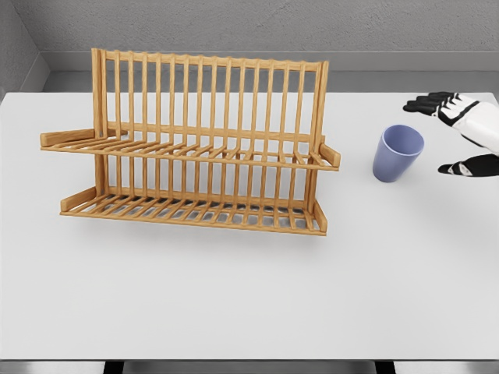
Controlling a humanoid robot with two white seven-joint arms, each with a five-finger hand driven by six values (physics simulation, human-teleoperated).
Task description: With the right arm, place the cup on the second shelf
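White table (234, 312) fills most of the frame, grey wall along the top. Wooden two-tier rack (195, 144) sits left of centre, slatted back upright, upper shelf (187, 149) and lower shelf (195, 210) both bare. Blue cup (397, 153) stands on the table at centre right, just right of the rack's end, mouth open and tipped slightly toward the camera, not touching the rack. Right hand (464, 132) comes in at the right edge, white with black fingers (425, 104) spread, thumb lower down near the edge; it's released, holding nothing, near the cup but apart from it. The palm is partly cut off by the frame edge, so exact finger curl is hard to judge.
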